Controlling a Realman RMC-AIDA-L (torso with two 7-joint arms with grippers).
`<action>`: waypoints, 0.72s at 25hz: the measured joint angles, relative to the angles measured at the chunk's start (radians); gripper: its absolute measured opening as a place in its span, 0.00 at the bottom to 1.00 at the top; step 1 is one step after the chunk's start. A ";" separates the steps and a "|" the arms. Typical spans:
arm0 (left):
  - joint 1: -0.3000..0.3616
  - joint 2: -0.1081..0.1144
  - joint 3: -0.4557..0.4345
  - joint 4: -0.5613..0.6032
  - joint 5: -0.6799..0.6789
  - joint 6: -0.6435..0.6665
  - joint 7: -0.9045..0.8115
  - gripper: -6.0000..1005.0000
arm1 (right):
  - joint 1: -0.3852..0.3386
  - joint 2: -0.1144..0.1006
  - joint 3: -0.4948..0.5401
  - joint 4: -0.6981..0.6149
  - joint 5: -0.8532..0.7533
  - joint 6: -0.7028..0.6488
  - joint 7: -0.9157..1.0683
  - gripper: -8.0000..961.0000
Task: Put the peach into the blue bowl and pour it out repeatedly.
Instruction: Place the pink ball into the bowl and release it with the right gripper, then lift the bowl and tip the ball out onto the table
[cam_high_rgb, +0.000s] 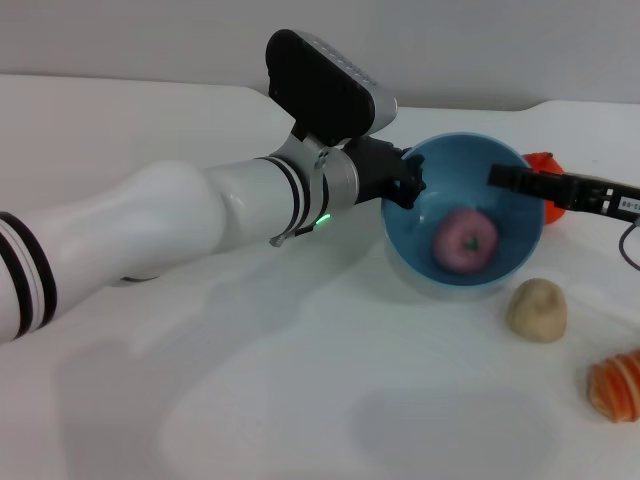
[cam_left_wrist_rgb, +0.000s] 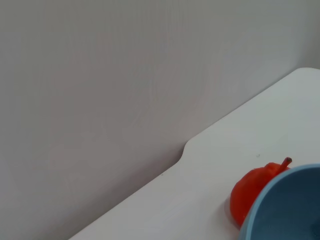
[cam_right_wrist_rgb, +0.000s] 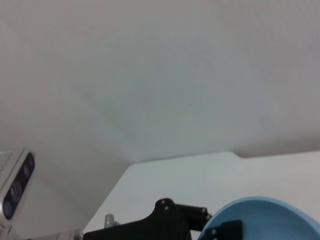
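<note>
Two grippers flank the tilted blue bowl (cam_high_rgb: 465, 213) in the head view: the left gripper (cam_high_rgb: 405, 185) pinches its rim, the right gripper (cam_high_rgb: 515, 180) reaches over the far rim, its finger state unclear. Inside the bowl lies the peach (cam_high_rgb: 464, 240). Left wrist view: an orange-red fruit (cam_left_wrist_rgb: 252, 192) sits beside the bowl's rim. Right wrist view: the left gripper's black fingers (cam_right_wrist_rgb: 220, 231) clamp the rim.

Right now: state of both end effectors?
Left end effector: shut on the blue bowl, gripping its rim; the peach lies inside.
Right end effector: over the blue bowl's opposite rim, finger state unclear.

pink peach (cam_high_rgb: 465, 240), lt-blue bowl (cam_high_rgb: 520, 225), blk gripper (cam_high_rgb: 405, 185)
</note>
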 joint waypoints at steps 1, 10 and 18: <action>0.000 0.000 0.000 0.000 0.000 -0.001 0.000 0.00 | -0.005 0.001 0.001 0.000 0.015 0.001 -0.019 0.49; 0.004 -0.001 0.001 -0.012 0.000 -0.018 0.000 0.00 | -0.118 0.001 0.080 0.119 0.364 0.057 -0.734 0.59; -0.003 -0.001 0.001 -0.025 0.005 -0.041 0.001 0.01 | -0.210 0.001 0.180 0.323 0.617 0.066 -1.249 0.63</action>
